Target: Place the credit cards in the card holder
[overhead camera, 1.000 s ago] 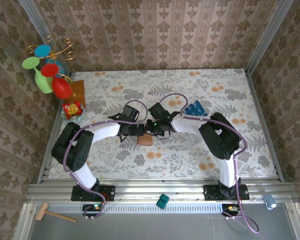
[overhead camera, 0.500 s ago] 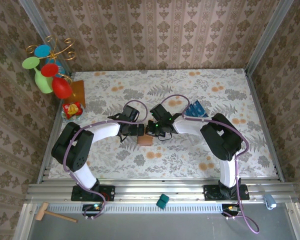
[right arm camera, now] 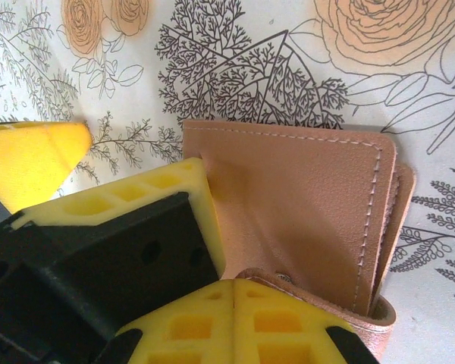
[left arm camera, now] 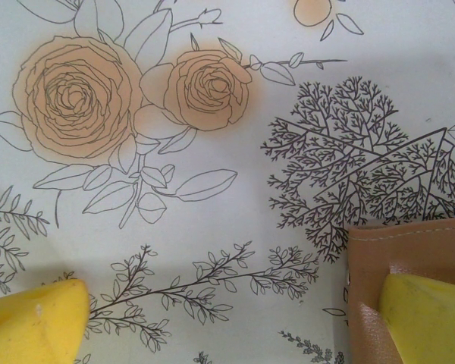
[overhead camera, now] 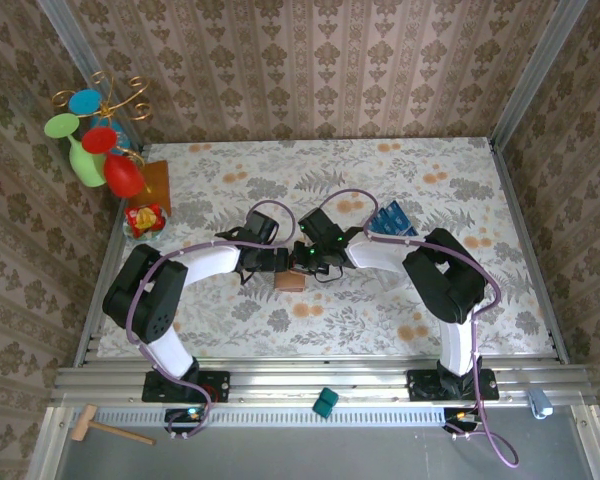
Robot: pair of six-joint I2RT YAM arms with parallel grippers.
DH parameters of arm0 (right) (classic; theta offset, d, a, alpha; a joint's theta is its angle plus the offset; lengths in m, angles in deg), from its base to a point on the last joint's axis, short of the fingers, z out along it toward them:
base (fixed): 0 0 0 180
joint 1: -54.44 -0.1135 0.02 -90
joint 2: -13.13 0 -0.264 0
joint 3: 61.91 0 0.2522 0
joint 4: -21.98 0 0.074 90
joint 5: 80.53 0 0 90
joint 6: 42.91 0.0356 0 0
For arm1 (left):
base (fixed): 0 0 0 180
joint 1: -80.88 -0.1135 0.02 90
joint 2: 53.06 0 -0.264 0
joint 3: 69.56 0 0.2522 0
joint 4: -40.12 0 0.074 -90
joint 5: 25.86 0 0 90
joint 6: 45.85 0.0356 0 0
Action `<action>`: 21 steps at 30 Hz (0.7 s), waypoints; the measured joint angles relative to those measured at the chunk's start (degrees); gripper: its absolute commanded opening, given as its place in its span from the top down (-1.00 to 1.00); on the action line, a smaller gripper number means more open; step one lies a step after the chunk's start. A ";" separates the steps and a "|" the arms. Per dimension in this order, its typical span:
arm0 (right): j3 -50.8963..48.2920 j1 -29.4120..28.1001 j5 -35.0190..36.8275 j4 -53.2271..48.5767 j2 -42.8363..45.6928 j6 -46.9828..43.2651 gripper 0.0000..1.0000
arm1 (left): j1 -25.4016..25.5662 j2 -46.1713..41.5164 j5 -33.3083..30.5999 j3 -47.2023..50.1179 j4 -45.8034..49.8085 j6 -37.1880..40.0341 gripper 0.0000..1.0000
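Note:
The card holder (overhead camera: 290, 281), a pinkish-brown leather wallet, lies on the floral cloth between both grippers. My left gripper (overhead camera: 277, 262) is open and straddles its edge. In the left wrist view, one yellow fingertip (left arm camera: 428, 318) rests on the card holder (left arm camera: 409, 246) and the other fingertip (left arm camera: 34, 322) is on the cloth. My right gripper (right arm camera: 235, 287) is shut, its tips pressed against the curled flap of the card holder (right arm camera: 303, 197). No leather shows in the seam between its fingers. The blue credit cards (overhead camera: 388, 217) sit stacked to the right, behind the right arm.
An amber square (overhead camera: 156, 183) and a small red-yellow packet (overhead camera: 143, 218) lie at the table's left edge. A stand of coloured glasses (overhead camera: 95, 135) rises above them. The floral cloth (overhead camera: 450, 180) lies bare at the back right.
The right arm's elbow has drifted slightly right and nearer. Both grippers and the card holder stay almost where they were.

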 measured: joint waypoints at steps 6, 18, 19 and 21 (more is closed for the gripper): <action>0.02 0.02 -0.02 0.00 0.00 -0.02 1.00 | 0.11 0.00 -0.22 0.00 -0.02 -0.04 -1.00; 1.51 0.02 -0.20 -1.55 0.00 -0.26 1.00 | 0.09 0.00 -0.22 0.00 -0.02 -0.07 -1.00; 1.55 0.02 -0.20 -1.68 0.00 -0.24 1.00 | 0.09 0.00 -0.22 0.00 -0.02 -0.07 -1.00; 1.55 0.00 -0.20 -1.70 0.00 -0.26 1.00 | 0.11 0.00 -0.22 0.00 -0.04 -0.07 -1.00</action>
